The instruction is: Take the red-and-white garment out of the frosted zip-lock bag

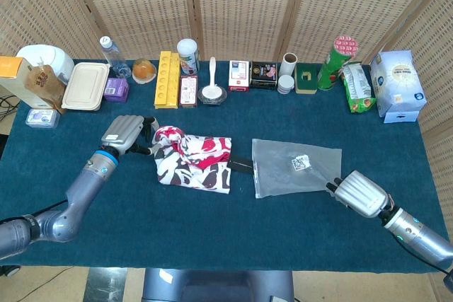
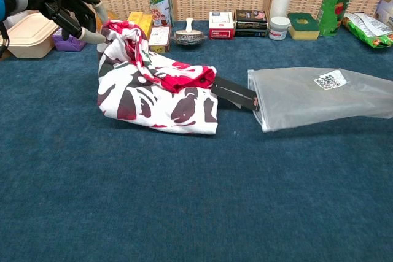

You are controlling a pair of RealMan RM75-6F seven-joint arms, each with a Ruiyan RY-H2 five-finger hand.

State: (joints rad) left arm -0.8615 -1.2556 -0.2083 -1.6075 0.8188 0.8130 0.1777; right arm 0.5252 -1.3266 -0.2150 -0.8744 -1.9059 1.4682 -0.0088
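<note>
left hand [image 1: 126,133] over blue table [image 1: 212,231]

Along the table's [image 1: 42,203] far edge — a green canister [image 1: 334,61], yellow tray [image 1: 167,78], beige lunchbox [image 1: 85,85].

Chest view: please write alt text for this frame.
The red-and-white garment lies on the blue table, out of the frosted bag to its right; only its black tag reaches the bag's mouth. The left hand releases the garment's top corner.
</note>
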